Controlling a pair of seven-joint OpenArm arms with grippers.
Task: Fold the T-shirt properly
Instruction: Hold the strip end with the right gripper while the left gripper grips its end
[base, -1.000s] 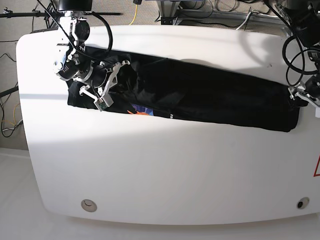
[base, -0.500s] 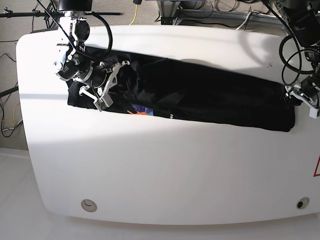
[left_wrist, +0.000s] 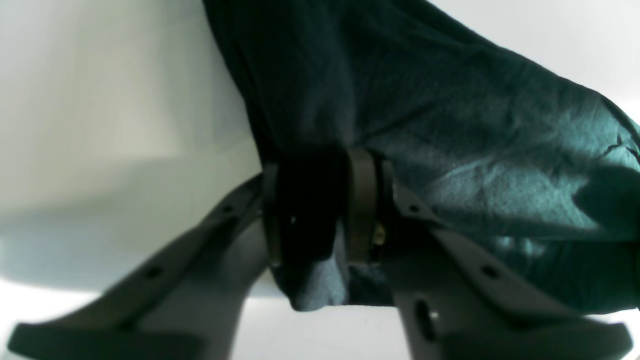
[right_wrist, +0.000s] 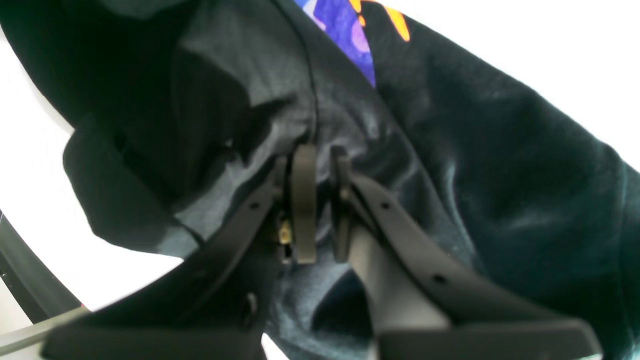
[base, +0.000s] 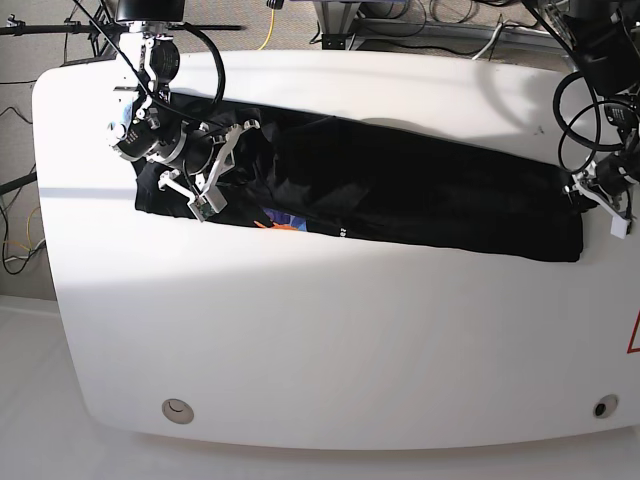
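The black T-shirt (base: 420, 190) lies as a long folded strip across the white table (base: 320, 340). A bit of its orange and blue print (base: 285, 220) shows at the near edge, and again in the right wrist view (right_wrist: 345, 30). My right gripper (base: 215, 165) sits on the strip's left end, its jaws (right_wrist: 321, 150) shut on a pinch of cloth. At the strip's right end, my left gripper (base: 588, 195) has closed on a thick fold of the shirt (left_wrist: 450, 125), which fills the gap between its pads (left_wrist: 316, 165).
Cables and stand legs (base: 400, 25) crowd the table's far edge. Two round fittings sit near the front edge, one left (base: 178, 408) and one right (base: 603, 406). A red mark (base: 634, 335) shows at the right border.
The left gripper's jaws have closed on the shirt's right end, and that end has drawn slightly inward. The right arm has stayed where it was.
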